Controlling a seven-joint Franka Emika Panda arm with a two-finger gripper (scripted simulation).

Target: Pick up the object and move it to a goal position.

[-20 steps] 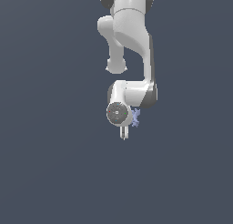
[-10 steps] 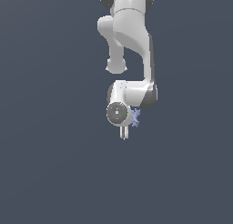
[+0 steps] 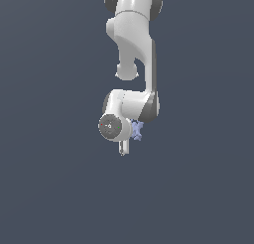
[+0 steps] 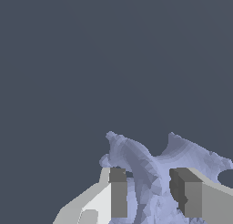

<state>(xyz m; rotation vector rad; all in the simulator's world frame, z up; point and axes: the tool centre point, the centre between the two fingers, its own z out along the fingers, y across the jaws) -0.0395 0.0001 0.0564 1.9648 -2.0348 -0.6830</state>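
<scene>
The object is a pale blue-lavender, knobbly lump that sits between my two grey fingertips and spreads past them on both sides. My gripper is shut on the object. In the exterior view the white arm hangs down from the top. The object peeks out beside the round white hand, on the exterior view's right. My gripper shows as two short fingers pointing down below the hand.
A plain dark grey-blue ground fills both views. No goal marker or other object shows in either one.
The hand and the lump have shifted together a little toward the exterior view's left. The lump keeps its place beside the hand.
</scene>
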